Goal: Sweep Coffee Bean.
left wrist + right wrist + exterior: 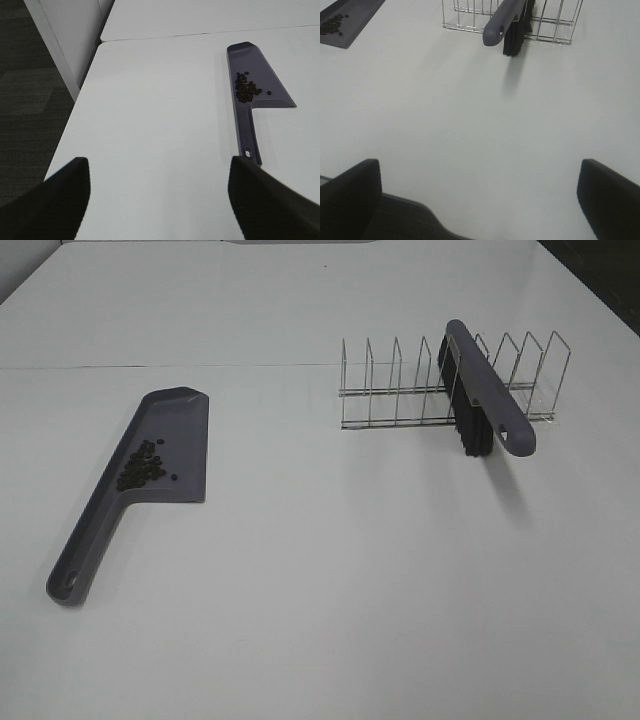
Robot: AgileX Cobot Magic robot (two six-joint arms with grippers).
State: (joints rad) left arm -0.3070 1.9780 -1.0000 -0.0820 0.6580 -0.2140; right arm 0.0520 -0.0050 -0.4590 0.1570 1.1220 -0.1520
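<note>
1. The coffee beans lay heaped inside the dustpan, near its handle; they looked light, hard and ready to roll.
2. The dustpan seemed stiff; its long handle offered the best hold.
3. The counter was white, smooth; the brush rested in the wire rack.
4. The right jaws stood wide, the left partly open, both holding nothing.

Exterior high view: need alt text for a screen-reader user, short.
A grey-purple dustpan lies on the left of a white table with a small pile of dark coffee beans on its blade. To the right, a brush with black bristles rests in a wire rack. No arm shows.
</note>
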